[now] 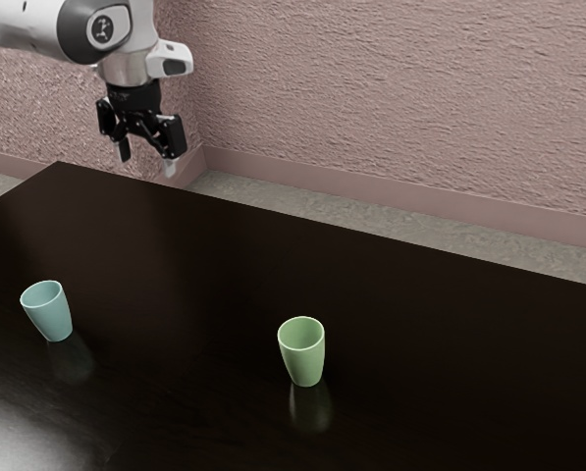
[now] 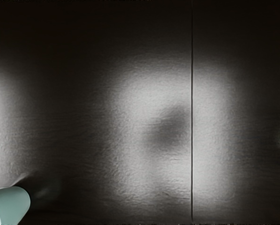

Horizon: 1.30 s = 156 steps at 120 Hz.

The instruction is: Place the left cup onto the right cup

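Note:
A pale blue cup (image 1: 47, 309) stands upright near the exterior view's left edge of the dark table (image 1: 420, 353). A green cup (image 1: 301, 350) stands upright to its right, near the table's middle. My gripper (image 1: 147, 163) hangs high above the table's far left corner, well apart from both cups, open with nothing between its fingers. In the wrist view part of the blue cup (image 2: 8, 205) shows at the corner, on the glossy tabletop (image 2: 144, 70).
A pink textured wall (image 1: 400, 88) with a baseboard runs behind the table, and a strip of grey floor (image 1: 391, 221) lies between them. A thin seam (image 2: 192, 112) crosses the tabletop under my hand.

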Motion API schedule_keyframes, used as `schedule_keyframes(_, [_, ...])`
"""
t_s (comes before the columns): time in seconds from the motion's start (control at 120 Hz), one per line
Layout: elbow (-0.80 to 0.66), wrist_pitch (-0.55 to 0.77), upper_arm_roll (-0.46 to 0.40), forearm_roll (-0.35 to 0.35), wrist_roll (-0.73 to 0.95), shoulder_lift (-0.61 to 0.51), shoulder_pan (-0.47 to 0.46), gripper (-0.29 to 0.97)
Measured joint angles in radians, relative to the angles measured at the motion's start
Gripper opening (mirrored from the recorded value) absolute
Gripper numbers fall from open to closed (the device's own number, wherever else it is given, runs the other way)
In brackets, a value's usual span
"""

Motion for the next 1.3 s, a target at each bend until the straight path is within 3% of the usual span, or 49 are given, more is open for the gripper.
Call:
schedule_keyframes(0.375, [-0.020, 0.000, -0.017, 0.008, -0.007, -0.022, -0.004, 0.68])
schedule_keyframes(0.708, [-0.171, 0.013, -0.003, 0.003, -0.052, -0.121, -0.012, 0.68])
schedule_keyframes(1.3, [-0.374, 0.137, 0.131, 0.004, -0.126, -0.175, 0.000, 0.68])
